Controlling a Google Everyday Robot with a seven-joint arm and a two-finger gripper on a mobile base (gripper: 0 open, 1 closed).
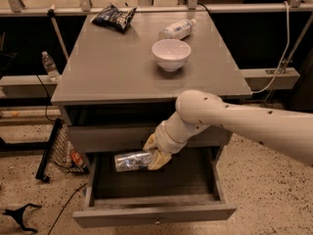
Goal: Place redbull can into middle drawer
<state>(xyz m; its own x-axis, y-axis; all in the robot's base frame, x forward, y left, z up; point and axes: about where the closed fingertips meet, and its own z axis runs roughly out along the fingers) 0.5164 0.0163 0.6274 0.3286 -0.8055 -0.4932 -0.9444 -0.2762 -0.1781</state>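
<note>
One pincer (155, 156) over drawer (154, 213) partly hides redbull can (130, 161).

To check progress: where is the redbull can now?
In the camera view, the redbull can lies sideways in the gripper, over the left half of the open middle drawer.

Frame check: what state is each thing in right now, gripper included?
Middle drawer, pulled open.
Redbull can, held sideways above the drawer's inside.
Gripper, shut on the can, over the drawer.
Upper drawer, shut.
Bowl, upright on the tabletop.
Bottle, lying on its side.
</note>
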